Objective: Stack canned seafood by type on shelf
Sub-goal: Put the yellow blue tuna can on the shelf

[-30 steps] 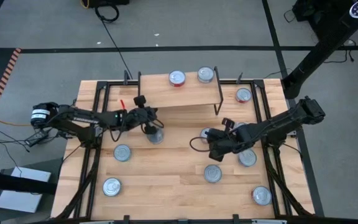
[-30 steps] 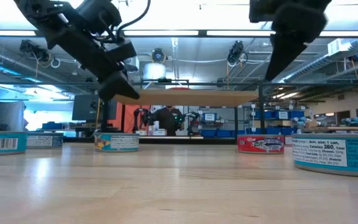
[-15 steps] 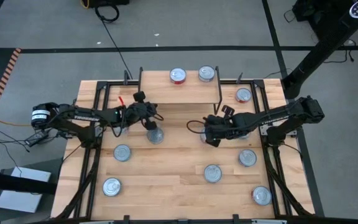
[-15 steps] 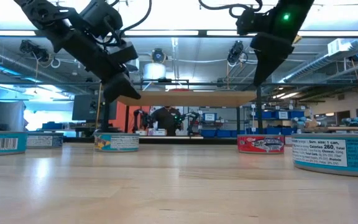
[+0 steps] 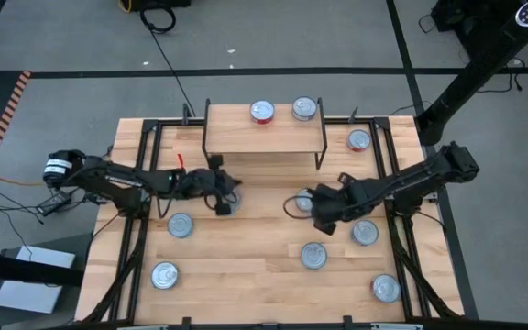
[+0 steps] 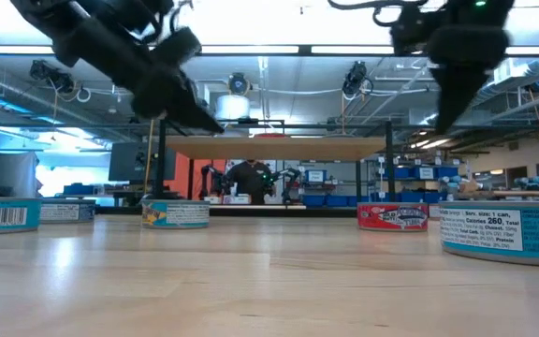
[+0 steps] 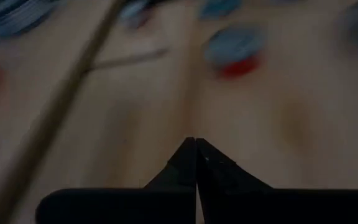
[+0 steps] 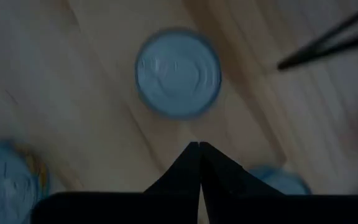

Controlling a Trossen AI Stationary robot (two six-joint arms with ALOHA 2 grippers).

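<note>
Both grippers are being seen closed, fingertips meeting, nothing being held. The left gripper point(image 5: 220, 194) is being held above the table point(image 5: 246, 275) just in front of the shelf point(image 5: 264, 137), beside a can point(image 5: 230, 202); in its wrist view the left fingers point(image 7: 194, 165) are being shown pressed together. The right gripper point(image 5: 324, 220) is being held over mid-table, next to a can point(image 5: 305, 199); its fingers point(image 8: 199, 165) are being shown tip to tip above a silver-lidded can point(image 8: 178, 73). Two cans point(image 5: 261, 112) and point(image 5: 304, 109) are being carried on the shelf top. The remaining cans are being left spread over the table, for example point(image 5: 181, 225), point(image 5: 164, 274), point(image 5: 313, 255), point(image 5: 365, 232), point(image 5: 385, 289), with one point(image 5: 359, 140) at the shelf's right. In the low view a red-labelled can point(image 6: 392, 216) and a teal one point(image 6: 175, 213) are being seen standing on the wood.
</note>
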